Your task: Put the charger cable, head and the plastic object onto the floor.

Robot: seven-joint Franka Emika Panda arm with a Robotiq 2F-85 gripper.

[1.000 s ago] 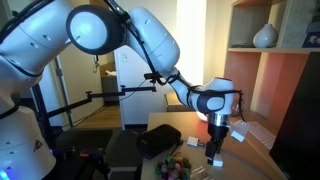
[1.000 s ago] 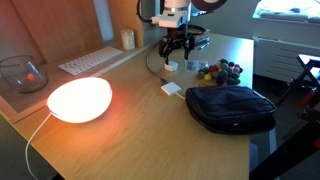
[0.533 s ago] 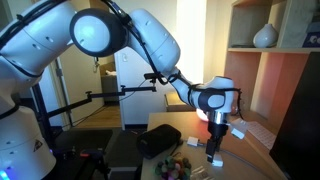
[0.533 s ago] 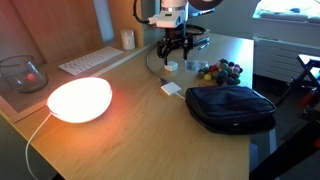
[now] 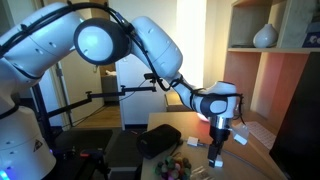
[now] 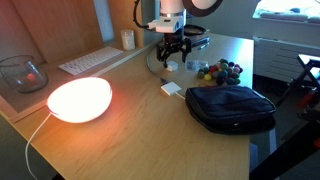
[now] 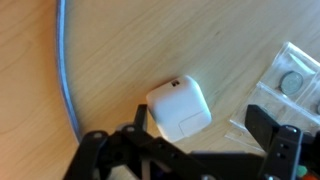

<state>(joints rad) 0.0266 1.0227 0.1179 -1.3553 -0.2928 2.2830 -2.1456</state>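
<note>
In the wrist view the head point(image 7: 180, 108), a small white boxy plug block, lies flat on the pale wooden tabletop point(image 7: 120, 50). My gripper point(image 7: 200, 132) hangs open just above it. The block sits between the two dark fingers, close to the left one point(image 7: 140, 120) and untouched. The thin grey charger cable point(image 7: 66, 70) runs in a curve along the left of that view. A clear plastic object point(image 7: 292, 85) lies at the right, beside the right finger. In both exterior views the gripper point(image 6: 172, 50) point(image 5: 215, 152) points down at the table.
A black pouch point(image 6: 232, 108) lies near the table's edge, with a small white block point(image 6: 172, 89) beside it. A cluster of coloured beads point(image 6: 220, 71) sits next to the gripper. A glowing lamp point(image 6: 78, 98), keyboard point(image 6: 88, 60) and glass bowl point(image 6: 20, 72) occupy the other end.
The gripper has sunk slightly toward the head and the arm's elbow has shifted. The jaws have stayed open. Nothing on the table has moved.
</note>
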